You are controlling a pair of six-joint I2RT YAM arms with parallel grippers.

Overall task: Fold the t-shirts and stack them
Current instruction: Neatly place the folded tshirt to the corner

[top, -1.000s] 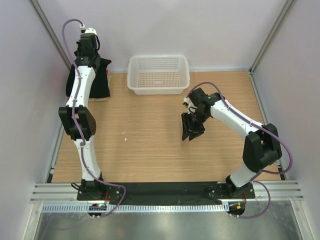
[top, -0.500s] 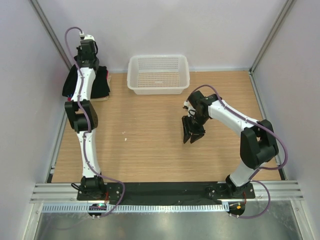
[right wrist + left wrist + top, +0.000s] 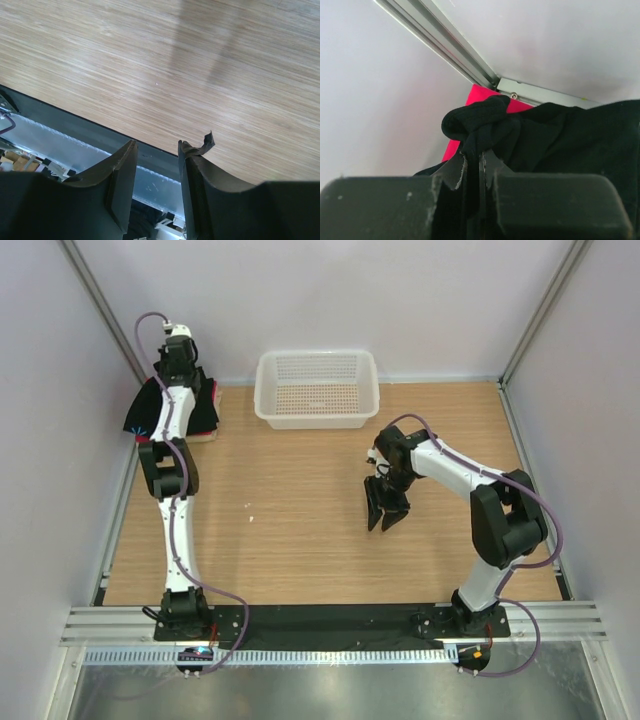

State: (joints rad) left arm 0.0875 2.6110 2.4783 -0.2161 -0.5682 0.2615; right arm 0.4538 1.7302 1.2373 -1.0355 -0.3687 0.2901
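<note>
My left jaws are pinched together on a bunched, ribbed edge of the black t-shirt (image 3: 560, 135); collar or hem, cannot tell which. The pile sits left of the basket (image 3: 316, 420), jammed in the corner against the wall, with the pink-red shirt (image 3: 479, 95) showing under the black one. A beige shirt that I can see at the bottom. My right jaws are apart with nothing in them, hanging over the worktop (image 3: 290, 530) on the basket's near-right. My read on handling: light, limp knit with no stiffness, so it'll drape and may drag the pink-red one along. A one-point pinch ropes it up; better to hold two corners of one edge, shoulders or hem, then spread flat
</note>
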